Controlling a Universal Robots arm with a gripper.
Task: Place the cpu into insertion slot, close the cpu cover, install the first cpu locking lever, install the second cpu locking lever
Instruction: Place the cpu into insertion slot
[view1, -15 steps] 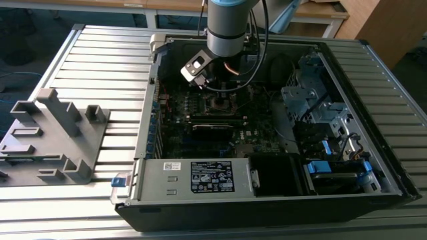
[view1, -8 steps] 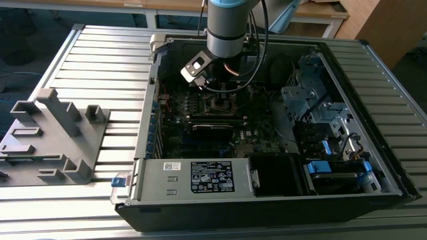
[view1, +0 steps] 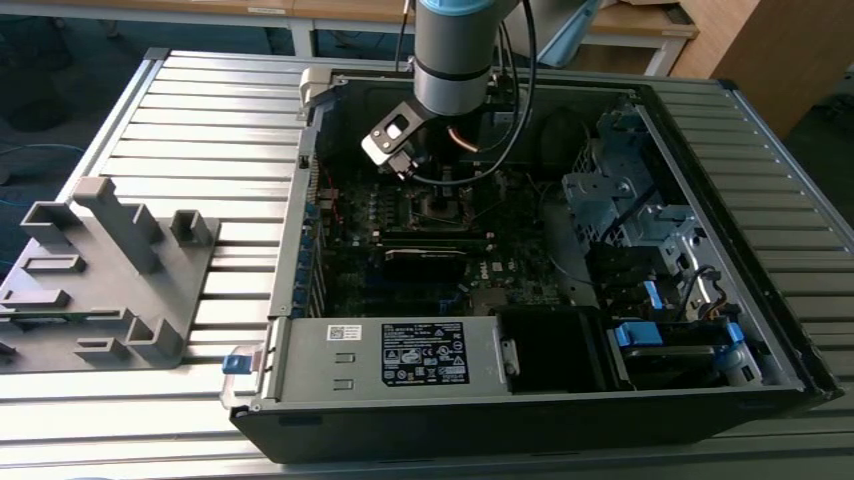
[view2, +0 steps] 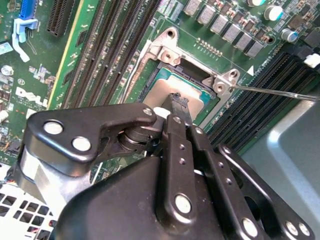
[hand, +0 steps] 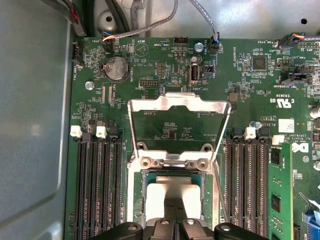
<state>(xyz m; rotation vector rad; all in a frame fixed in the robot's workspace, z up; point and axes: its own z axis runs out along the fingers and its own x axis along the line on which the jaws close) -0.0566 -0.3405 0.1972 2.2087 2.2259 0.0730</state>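
End effector (hand: 175, 206) blocks near side of insertion slot (view2: 195, 76); tip contact unclear. Fingers pinched together, nothing gripped. cpu (hand: 159, 196) seated in slot, right under tips. cpu cover (hand: 177, 101) open.

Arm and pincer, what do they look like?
The arm is a grey cylinder with a light-blue band, black cables looping beside it. The pincer is black, built of jointed links with silvery round pins.

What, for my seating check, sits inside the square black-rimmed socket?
The flat silvery square cpu lies in the socket, below the gripper, which hides the chip's near part. The socket floor beneath the chip is covered.
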